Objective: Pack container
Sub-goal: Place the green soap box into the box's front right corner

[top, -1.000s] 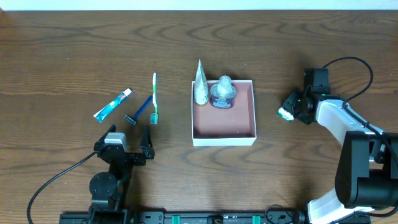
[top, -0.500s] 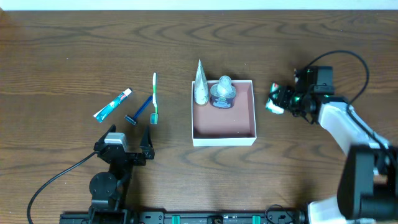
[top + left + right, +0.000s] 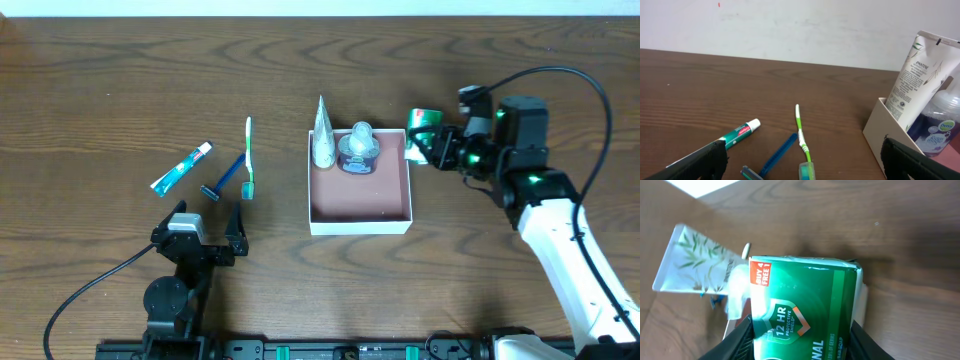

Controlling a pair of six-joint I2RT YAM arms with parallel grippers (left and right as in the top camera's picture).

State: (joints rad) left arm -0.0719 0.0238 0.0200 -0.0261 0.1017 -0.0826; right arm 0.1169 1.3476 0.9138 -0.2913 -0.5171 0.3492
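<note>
The right gripper (image 3: 800, 341), clamped on a green soap box (image 3: 422, 121), hovers at the far right corner of the mid-table container (image 3: 360, 227), so next it probably needs to move over the bare floor and lower the box in.

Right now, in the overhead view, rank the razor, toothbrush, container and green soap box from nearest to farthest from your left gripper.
From the left gripper:
1. Razor, just ahead of it.
2. Toothbrush, right of the razor.
3. Container, mid-table.
4. Green soap box, in the right gripper at the container's right edge.
</note>
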